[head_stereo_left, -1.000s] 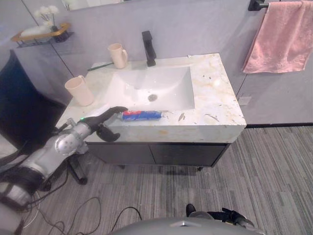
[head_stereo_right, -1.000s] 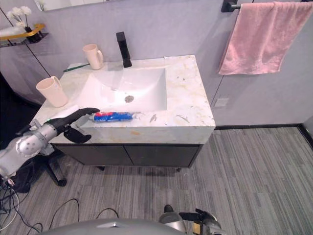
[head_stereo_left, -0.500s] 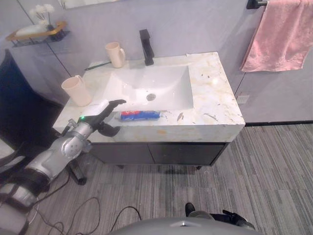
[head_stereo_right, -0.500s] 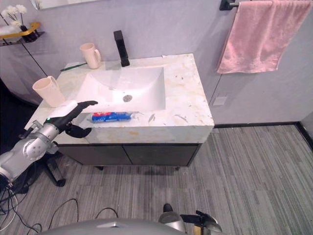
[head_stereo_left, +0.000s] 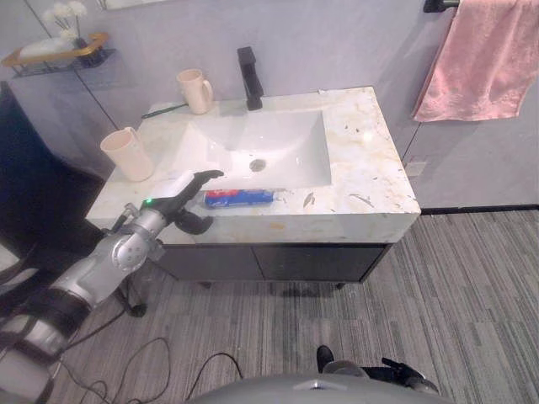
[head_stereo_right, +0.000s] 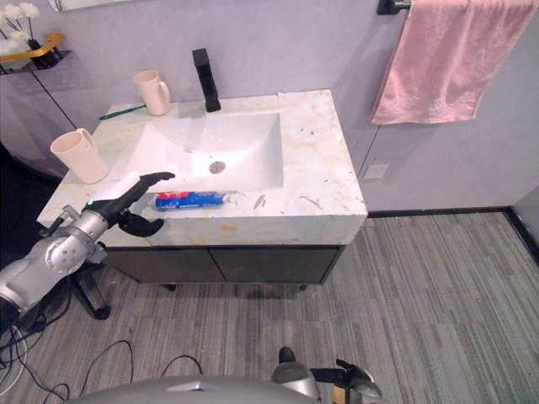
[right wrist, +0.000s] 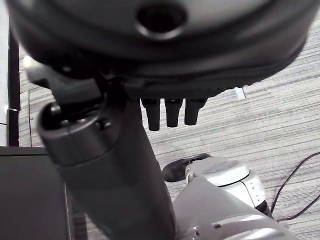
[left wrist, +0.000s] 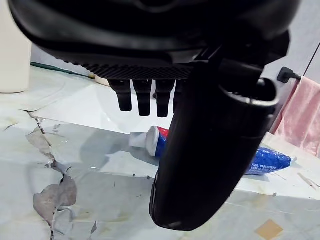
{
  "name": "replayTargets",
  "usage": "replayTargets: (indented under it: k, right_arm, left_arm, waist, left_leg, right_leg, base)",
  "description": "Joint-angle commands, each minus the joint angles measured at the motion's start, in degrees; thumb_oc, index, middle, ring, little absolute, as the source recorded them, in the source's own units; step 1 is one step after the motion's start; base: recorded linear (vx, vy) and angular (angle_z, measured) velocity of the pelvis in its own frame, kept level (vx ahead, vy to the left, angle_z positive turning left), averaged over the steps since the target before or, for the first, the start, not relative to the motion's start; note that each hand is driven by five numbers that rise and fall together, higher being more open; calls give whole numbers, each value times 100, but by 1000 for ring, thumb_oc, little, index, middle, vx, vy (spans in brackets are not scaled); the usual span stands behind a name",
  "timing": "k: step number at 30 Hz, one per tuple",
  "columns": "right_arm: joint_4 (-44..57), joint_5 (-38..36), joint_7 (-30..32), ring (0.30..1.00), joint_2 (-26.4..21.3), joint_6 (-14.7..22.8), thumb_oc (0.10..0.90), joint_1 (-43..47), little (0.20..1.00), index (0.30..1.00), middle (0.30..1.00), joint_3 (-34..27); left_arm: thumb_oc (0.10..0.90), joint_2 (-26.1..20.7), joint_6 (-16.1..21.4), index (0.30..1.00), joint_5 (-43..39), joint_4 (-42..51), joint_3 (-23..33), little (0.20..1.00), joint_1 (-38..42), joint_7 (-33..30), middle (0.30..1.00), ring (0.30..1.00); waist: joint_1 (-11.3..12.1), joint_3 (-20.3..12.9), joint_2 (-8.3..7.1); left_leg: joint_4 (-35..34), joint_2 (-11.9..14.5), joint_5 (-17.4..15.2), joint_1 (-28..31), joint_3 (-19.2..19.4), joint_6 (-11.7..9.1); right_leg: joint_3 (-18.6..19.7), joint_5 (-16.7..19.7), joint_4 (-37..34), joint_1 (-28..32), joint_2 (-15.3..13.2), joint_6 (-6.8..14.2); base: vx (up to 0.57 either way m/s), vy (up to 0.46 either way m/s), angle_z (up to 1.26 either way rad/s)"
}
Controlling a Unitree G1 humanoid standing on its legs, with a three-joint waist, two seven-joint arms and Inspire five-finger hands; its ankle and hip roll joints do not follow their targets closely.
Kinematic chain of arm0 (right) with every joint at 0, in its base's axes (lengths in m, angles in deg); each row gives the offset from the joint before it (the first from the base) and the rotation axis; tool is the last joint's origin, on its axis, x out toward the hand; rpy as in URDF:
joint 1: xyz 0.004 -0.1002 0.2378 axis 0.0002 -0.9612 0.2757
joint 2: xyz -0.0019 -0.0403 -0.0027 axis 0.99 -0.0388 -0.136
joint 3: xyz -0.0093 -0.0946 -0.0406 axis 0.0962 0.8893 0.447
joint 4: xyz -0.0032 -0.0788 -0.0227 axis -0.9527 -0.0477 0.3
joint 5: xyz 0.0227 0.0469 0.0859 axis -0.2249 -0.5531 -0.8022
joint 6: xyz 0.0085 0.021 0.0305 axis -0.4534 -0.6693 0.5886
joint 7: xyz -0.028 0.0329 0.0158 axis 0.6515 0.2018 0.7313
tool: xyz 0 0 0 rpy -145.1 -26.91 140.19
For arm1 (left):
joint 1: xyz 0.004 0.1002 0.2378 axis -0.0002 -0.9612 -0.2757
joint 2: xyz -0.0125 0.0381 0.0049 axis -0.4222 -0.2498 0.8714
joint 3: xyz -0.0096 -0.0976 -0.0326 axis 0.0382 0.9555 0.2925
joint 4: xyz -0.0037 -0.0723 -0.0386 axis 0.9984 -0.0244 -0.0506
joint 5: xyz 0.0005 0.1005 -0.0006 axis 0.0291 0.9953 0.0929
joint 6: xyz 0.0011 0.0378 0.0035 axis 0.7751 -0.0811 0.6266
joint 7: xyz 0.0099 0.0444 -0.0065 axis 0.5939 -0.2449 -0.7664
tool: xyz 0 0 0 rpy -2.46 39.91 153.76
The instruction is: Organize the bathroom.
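One left robot hand (head_stereo_left: 187,195), fingers straight, just beside toothpaste tube (head_stereo_left: 240,198) near counter (head_stereo_left: 370,181) front edge.

You have even, soft overhead light on the white marbled vanity surface (head_stereo_left: 370,168), glare in its glossy white basin (head_stereo_left: 278,147). In the left wrist view, the dark left robot hand (left wrist: 210,150) is blurred, shadowing the surface's front edge.

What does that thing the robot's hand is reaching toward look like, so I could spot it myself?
Find the marble vanity top with the white sink. On its front strip, just before the basin, a toothpaste tube lies flat beside the left hand, whose fingers are straight. It is blue with a red and white end, unlike the two cream cups.
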Motion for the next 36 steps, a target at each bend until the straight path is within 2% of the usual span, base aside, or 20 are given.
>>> replayTargets:
  k: [1, 17, 32, 36]
  right_arm:
    - [-212, 130, -26, 900, -142, 102, 800, 226, 900, 900, 900, 4]
    - [-170, 14, 7, 900, -119, 127, 800, 200, 900, 900, 900, 37]
    - [-165, -3, 20, 900, -181, 121, 800, 307, 900, 900, 900, 29]
    - [-154, -32, 24, 900, -181, 117, 800, 334, 900, 900, 900, 16]
  left_arm:
    - [800, -256, 230, 900, -320, 136, 790, 900, 876, -377, 900, 900]
    - [800, -290, 278, 900, -299, 67, 772, 900, 945, -463, 900, 900]
    - [800, -328, 554, 900, -428, 235, 1005, 900, 808, -589, 900, 900]
    - [800, -318, 781, 900, -541, 292, 1149, 900, 711, -547, 900, 900]
  waist:
    - [-104, -94, -13]
    - [-111, -74, -50]
    - [-22, -53, -72]
    - [8, -55, -67]
  left_leg:
    - [133, -321, -314, 19, -176, 28]
    - [240, -317, -351, -7, -181, 20]
    - [471, -307, -445, -67, -263, 26]
    - [511, -307, -472, -69, -292, 26]
  right_leg:
    - [72, -339, 243, 103, 292, 363]
    - [84, -346, 266, 105, 293, 348]
    - [68, -448, 408, 111, 280, 286]
    - [58, -473, 439, 113, 279, 267]
  base:
    - [0, 0, 0]
    - [0, 0, 0]
    - [0, 0, 0]
    - [0, 0, 0]
